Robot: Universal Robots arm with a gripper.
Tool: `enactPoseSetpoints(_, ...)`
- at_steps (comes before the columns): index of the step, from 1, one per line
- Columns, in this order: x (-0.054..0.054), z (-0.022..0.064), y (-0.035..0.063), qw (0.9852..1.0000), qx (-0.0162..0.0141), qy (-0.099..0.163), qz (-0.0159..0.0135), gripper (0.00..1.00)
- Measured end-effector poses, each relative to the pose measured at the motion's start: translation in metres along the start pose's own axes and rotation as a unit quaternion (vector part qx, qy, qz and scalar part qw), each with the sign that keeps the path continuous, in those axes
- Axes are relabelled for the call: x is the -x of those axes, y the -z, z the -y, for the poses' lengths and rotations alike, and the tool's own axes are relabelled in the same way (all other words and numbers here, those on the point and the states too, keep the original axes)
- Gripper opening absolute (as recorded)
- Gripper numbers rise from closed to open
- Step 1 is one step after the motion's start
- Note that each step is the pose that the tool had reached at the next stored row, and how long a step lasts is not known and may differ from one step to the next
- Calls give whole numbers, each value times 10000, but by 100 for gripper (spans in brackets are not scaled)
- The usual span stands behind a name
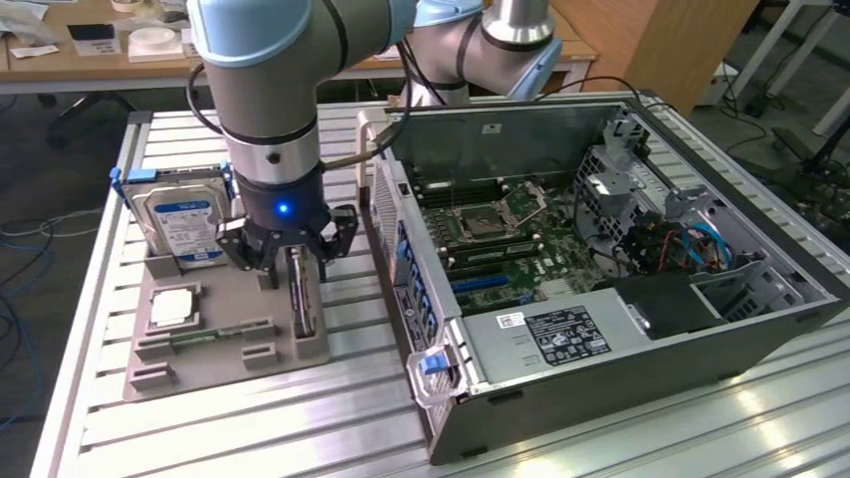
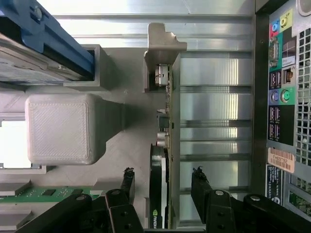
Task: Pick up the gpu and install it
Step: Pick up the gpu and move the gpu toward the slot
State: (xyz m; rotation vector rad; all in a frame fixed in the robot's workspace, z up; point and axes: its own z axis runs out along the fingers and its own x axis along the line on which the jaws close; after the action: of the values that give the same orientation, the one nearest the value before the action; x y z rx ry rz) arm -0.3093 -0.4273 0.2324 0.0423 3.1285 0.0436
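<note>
The gpu (image 1: 303, 307) stands on its edge in a slot of the grey holder tray (image 1: 226, 368) at the exterior view's left. In the wrist view the gpu (image 2: 167, 131) appears edge-on, its round black fan toward the gripper. My gripper (image 1: 295, 267) hangs straight above the card, open. In the wrist view my gripper (image 2: 163, 183) has one black fingertip (image 2: 128, 180) on each side of the card, with a gap on both sides. The open computer case (image 1: 743, 329) lies to the exterior view's right, and its motherboard (image 1: 492, 234) is exposed.
A silver hard drive (image 1: 186, 224) with a blue-white label stands in the tray behind the gripper. A small square chip (image 1: 173, 309) and a green memory stick (image 1: 199, 341) lie in the tray. The case's rear port panel (image 2: 282, 107) is close beside the card. The ribbed aluminium table (image 1: 266, 438) carries everything.
</note>
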Motion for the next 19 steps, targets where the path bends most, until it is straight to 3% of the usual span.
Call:
enactPoseSetpoints(11, -19, -10, -187, 10000, -18, 1, 1, 59)
enactPoseSetpoints(14, -19, -9, -191, 10000, -18, 1, 1, 58)
enactPoseSetpoints(15, -20, -10, -191, 10000, -18, 0, 1, 51)
enactPoseSetpoints(19, -19, -10, -191, 10000, -18, 0, 1, 49)
